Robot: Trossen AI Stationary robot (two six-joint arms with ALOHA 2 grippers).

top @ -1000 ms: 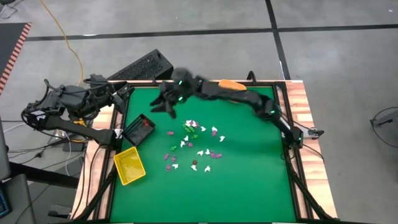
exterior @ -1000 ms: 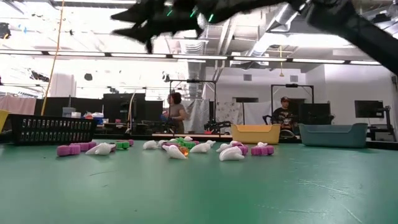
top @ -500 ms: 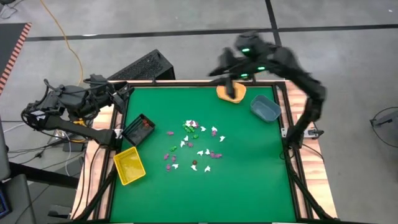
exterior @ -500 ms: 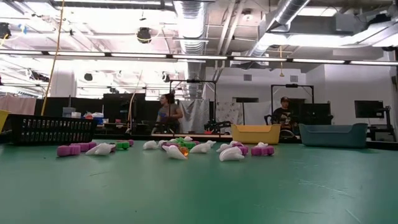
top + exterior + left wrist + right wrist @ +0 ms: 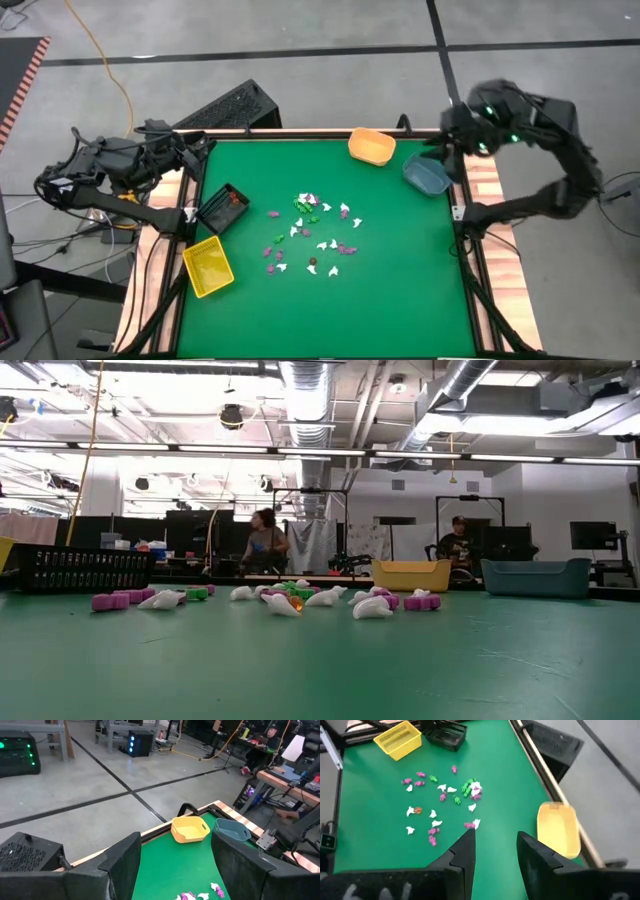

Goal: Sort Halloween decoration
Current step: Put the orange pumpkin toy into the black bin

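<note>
trinkets (image 5: 310,235): mid-table, well left of my right gripper (image 5: 495,851)
fingers: parted, holding nothing
black bin (image 5: 223,207): reddish bits, seemingly

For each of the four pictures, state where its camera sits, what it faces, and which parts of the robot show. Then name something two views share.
High view: overhead, looking down on the green table; left gripper and right gripper show at opposite edges.
Low view: at table height, across the trinkets into the room; no arm shows.
Left wrist view: past its own open fingers to the orange bin and blue bin.
Right wrist view: past its own parted fingers over trinkets and yellow bin.
Shared: both wrist views show the orange bin.
</note>
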